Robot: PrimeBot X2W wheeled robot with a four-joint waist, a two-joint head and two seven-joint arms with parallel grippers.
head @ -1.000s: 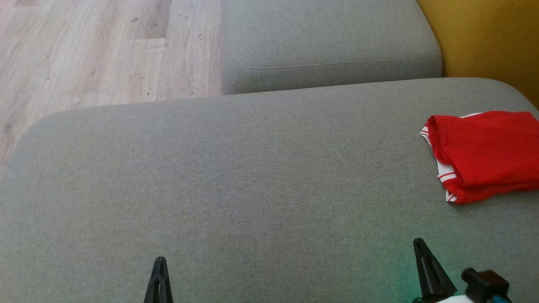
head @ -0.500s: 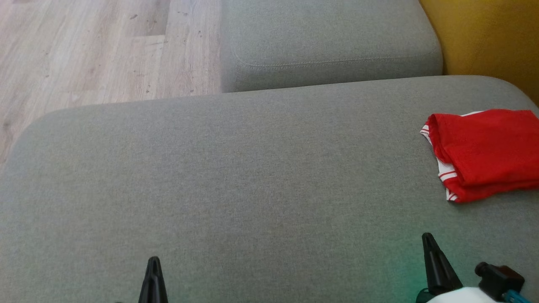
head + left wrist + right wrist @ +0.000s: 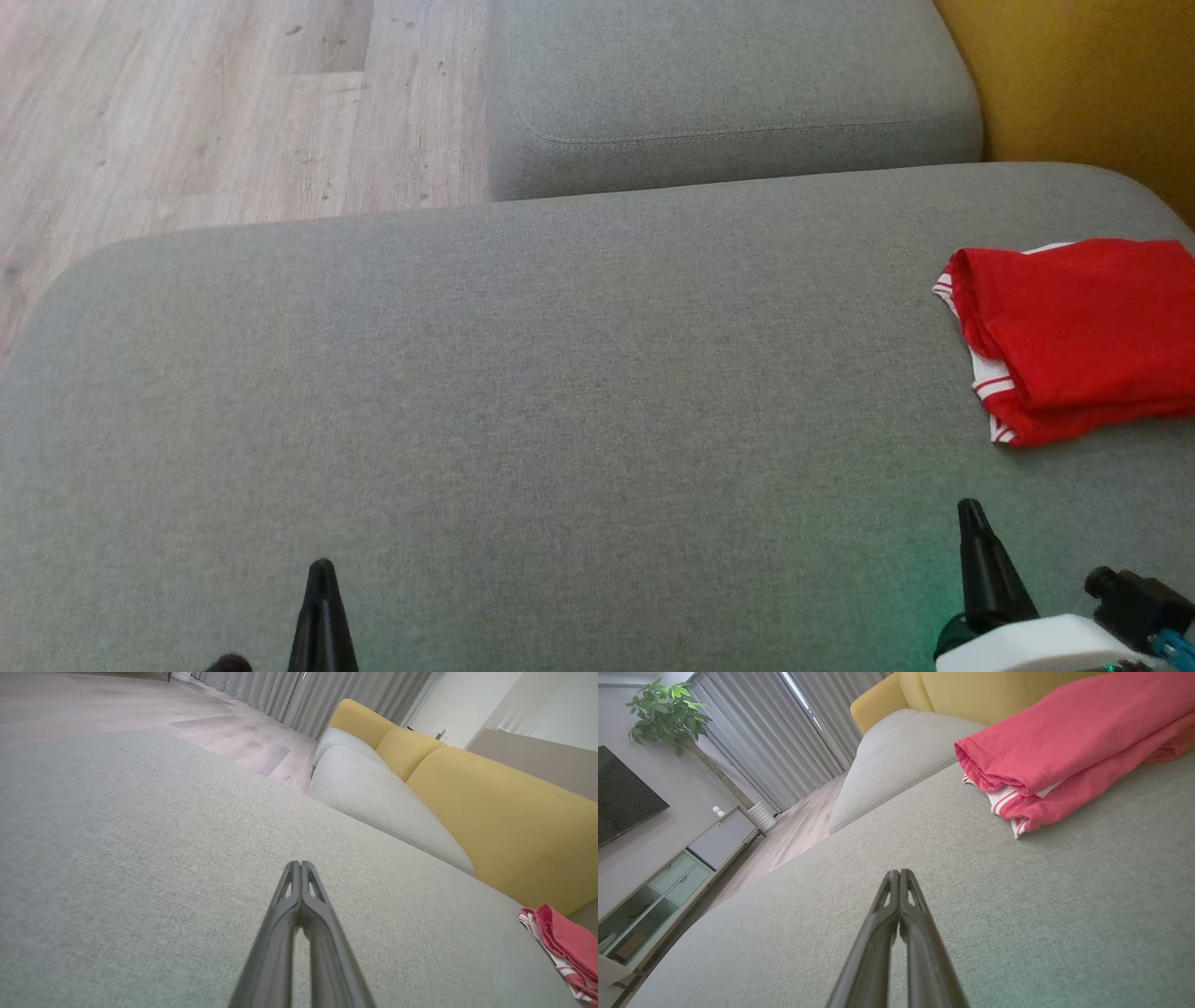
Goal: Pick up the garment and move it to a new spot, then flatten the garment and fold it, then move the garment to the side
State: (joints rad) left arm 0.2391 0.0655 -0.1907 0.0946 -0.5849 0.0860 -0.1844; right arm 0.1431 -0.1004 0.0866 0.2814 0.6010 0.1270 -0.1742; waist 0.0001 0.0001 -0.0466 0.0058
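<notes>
Pincer check: left pincer [image 3: 320,569] clenched, right pincer [image 3: 971,509] clenched, grasping nothing on either side. Parked low over near edge of big grey seat cushion [image 3: 560,392]. Red garment [image 3: 1074,336] with white-striped trim lying folded at far right of same cushion, untouched, nearer right pincer, well apart from left pincer. Looks like pick-up, flatten, fold and move aside all done; probably nothing left beyond backing off. Can't fully rule out an unstarted run, judging by neat layers alone. Count: one garment, two pincers, two grey cushions, with second cushion [image 3: 728,75] beyond seat cushion's far edge, plus one yellow backrest [image 3: 1074,84] off its right side.
</notes>
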